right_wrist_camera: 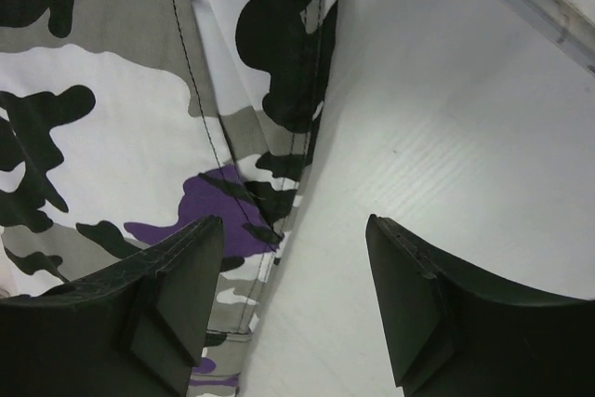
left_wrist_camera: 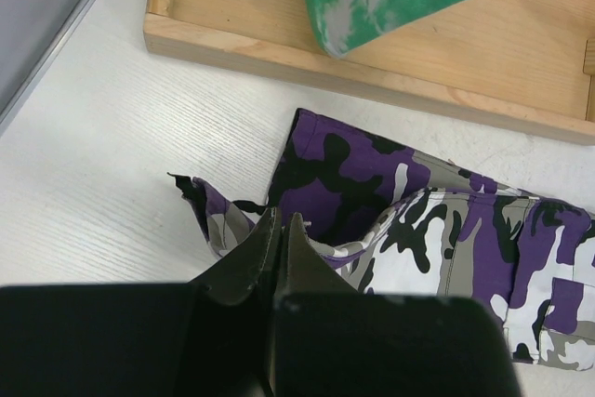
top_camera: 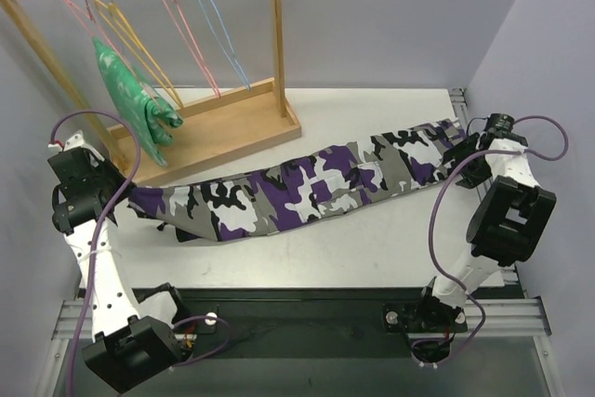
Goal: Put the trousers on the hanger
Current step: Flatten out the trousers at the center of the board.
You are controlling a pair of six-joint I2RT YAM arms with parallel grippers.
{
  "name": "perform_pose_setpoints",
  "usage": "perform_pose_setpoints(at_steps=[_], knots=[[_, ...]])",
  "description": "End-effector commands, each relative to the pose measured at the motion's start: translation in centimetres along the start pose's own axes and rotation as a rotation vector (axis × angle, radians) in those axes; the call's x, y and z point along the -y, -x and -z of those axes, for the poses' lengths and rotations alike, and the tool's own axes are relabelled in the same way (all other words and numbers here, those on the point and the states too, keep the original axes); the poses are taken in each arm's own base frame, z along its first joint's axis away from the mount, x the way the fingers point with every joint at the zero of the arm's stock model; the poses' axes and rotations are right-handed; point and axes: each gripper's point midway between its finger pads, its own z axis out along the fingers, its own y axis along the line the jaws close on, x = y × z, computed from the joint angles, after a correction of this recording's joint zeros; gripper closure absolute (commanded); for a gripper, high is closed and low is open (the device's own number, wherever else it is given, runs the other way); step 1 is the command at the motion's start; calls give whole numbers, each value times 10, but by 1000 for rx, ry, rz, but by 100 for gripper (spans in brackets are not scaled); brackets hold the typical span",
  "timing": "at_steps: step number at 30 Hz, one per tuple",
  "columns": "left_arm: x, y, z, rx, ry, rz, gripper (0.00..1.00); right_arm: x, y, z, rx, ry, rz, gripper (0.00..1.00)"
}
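Showing the trousers (top_camera: 297, 188) laid slantwise across the tabletop (top_camera: 372, 248), one end at each arm, well apart from the hangers (top_camera: 141, 48), which hang on the wooden rack's (top_camera: 232, 132) rail at the far left; left hand (left_wrist_camera: 282, 230) closed, apparently pinching a raised fold at the near-left end of the cloth; right hand (right_wrist_camera: 293, 225) spread wide and gripping nothing, one finger above the camouflage edge, the other above bare tabletop.

Judged step: taking the far-right end. To do it well, shift inward so that both fingers bracket the seam rather than straddle its edge; lower until every layer sits between them; bite behind the stitched hem, not on its lip; close fully before lifting; keep the left pinch firm so that the length rises taut and level.

Counted: one pair of trousers; one yellow hanger; two pink hangers (top_camera: 191, 39); one blue hanger (top_camera: 223, 34); one green garment (top_camera: 130, 90); one rack; two hands.
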Motion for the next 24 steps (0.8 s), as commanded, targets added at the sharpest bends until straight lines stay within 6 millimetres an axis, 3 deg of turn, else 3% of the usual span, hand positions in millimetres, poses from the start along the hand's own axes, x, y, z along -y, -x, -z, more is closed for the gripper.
perform_pose_setpoints(at_steps=[1, 16, 18, 24], knots=[[7, 11, 4, 54, -32, -17, 100, -11, -7, -25, -37, 64, -39, 38], [2, 6, 0, 38, -14, -21, 100, 8, -20, -67, -52, -25, -78, 58], [3, 5, 0, 35, -16, -18, 100, 5, -19, -71, -46, -25, -76, 59], [3, -2, 0, 21, -25, -6, 100, -8, -18, -81, -48, -19, -54, 77]])
